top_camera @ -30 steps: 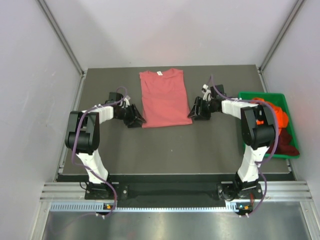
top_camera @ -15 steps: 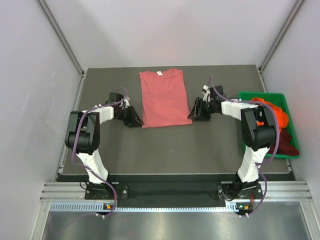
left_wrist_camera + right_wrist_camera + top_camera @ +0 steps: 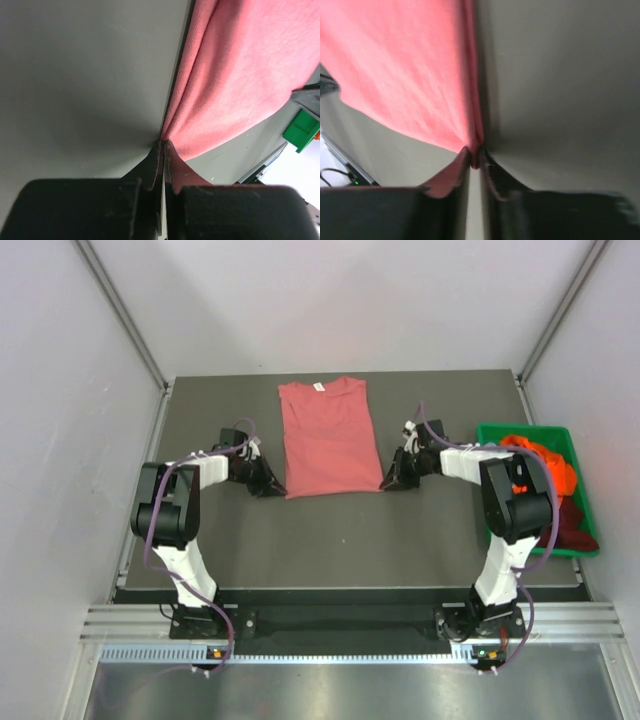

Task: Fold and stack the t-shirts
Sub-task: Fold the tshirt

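- salmon-pink t-shirt (image 3: 328, 438) lies flat mid-bench toward the far edge, a long oblong, collar and white neck label at the far end, hem nearest the arms
- top view: left tool (image 3: 272, 483) sits at the near-left hem corner, right tool (image 3: 390, 480) at the near-right hem corner, both low on the bench (image 3: 350, 540); from up here can't tell if cloth is actually between the fingers
- left wrist view settles it: fingers pressed together with a thin pinch of pink hem between the tips, cloth fanning away from the pinch and slightly lifted at the edge
- right wrist view: same thing mirrored, tips closed narrow on the pink corner, a fold of cloth pinched between them; picture is soft
- the top view shows the green bin (image 3: 520, 427) at the right edge of the bench, well apart from the pink shirt, with bright orange t-shirts (image 3: 545, 455) heaped at its far end and a dark maroon t-shirt (image 3: 575, 525) at its near end
- left wrist view catches just a green corner of that bin past the shirt's far side
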`<state>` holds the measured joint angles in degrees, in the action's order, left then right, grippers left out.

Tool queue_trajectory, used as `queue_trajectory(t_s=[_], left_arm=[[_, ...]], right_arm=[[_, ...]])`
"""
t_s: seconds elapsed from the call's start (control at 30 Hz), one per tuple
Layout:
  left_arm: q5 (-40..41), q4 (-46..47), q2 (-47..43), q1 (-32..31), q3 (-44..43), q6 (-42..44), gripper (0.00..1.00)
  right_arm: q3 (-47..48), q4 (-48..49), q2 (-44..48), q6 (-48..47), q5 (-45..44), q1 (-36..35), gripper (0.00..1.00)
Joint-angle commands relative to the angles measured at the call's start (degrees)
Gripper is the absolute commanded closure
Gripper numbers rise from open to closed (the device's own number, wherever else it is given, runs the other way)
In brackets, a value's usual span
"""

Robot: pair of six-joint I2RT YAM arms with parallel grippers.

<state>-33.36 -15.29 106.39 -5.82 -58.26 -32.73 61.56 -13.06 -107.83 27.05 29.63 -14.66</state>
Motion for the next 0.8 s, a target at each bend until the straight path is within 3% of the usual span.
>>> queue_trajectory(t_s=[0.0, 0.03, 0.63, 0.73, 0.77], left_arm=[[-0.4, -1.0, -2.5, -0.8, 1.6, 0.1, 1.00], [0.0, -2.2, -3.8, -0.9, 2.1, 0.3, 1.00], [7.7, -10.3, -26.6, -11.6, 18.4, -3.7, 1.00], [6.6, -7.1, -28.4, -11.6, 20.6, -4.3, 0.85], [5.0, -5.7, -28.8, -11.6, 20.9, -4.5, 0.69]], right_arm=[[-2.4, -2.1, 1.7, 0.5, -3.3, -0.9, 0.97], [-2.9, -1.9, 2.3, 0.5, -3.5, -0.8, 1.00], [-24.6, -5.2, 27.7, 1.4, -10.6, -1.5, 1.00], [-25.3, -5.1, 28.8, 1.6, -10.4, -1.6, 1.00], [-25.4, -5.0, 29.0, 1.9, -9.9, -1.6, 1.00]])
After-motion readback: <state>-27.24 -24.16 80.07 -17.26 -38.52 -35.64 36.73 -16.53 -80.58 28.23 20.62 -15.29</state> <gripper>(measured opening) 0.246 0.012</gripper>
